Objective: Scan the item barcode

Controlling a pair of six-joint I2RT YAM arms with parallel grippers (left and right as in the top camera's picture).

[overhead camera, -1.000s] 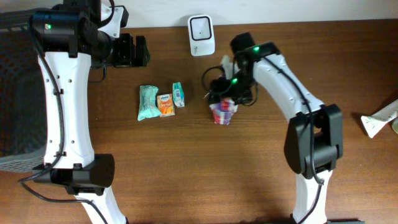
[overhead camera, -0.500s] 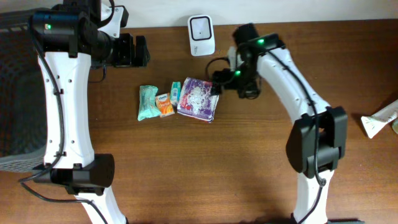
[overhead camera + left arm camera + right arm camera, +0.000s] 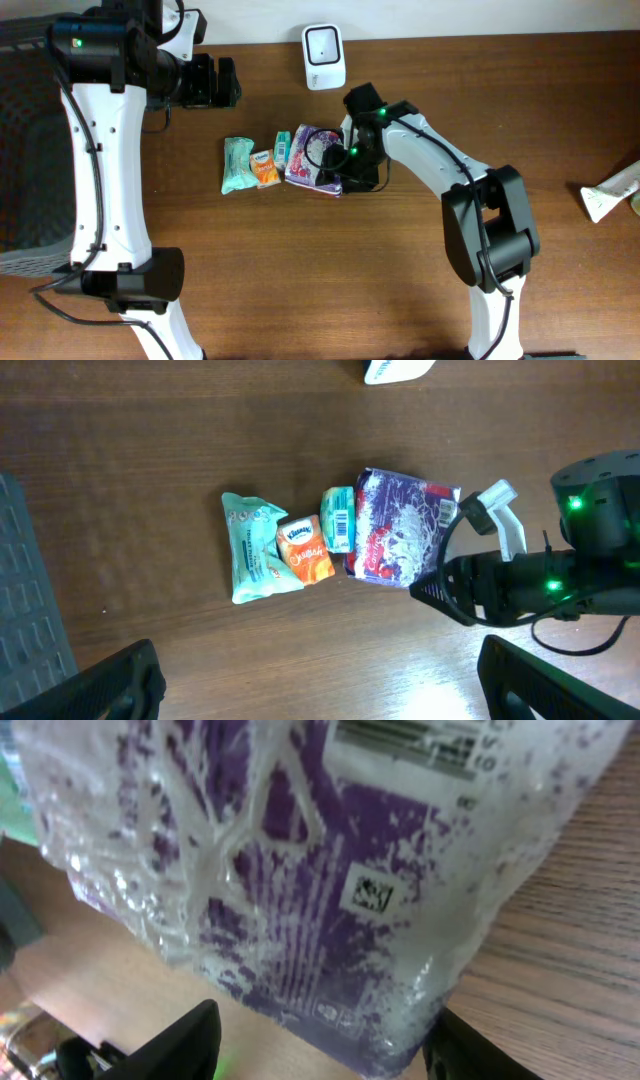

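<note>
1. Hanging over the table's (image 3: pixel 300 270) far left corner, my left pincer (image 3: pixel 212 82) is spread wide and holds nothing, well apart from the goods
2. Right of it and nearer, a green packet (image 3: pixel 238 165), an orange tissue pack (image 3: pixel 265 169) and a small teal packet (image 3: pixel 286 150) lie side by side, none in hand
3. Just beside the teal one lies the purple bag (image 3: pixel 312 158), flat on the wood, its barcode (image 3: pixel 405 748) facing up
4. The white scanner (image 3: pixel 324 56) stands at the back edge, apart from the bag. Nothing is held before it, so I judge the scan not yet done
5. My right pincer (image 3: pixel 340 172) straddles the bag's right edge, jaws partly spread. Whether they pinch the film I cannot tell
6. Left to do, I judge: grip, lift, turn the barcode to the scanner
</note>
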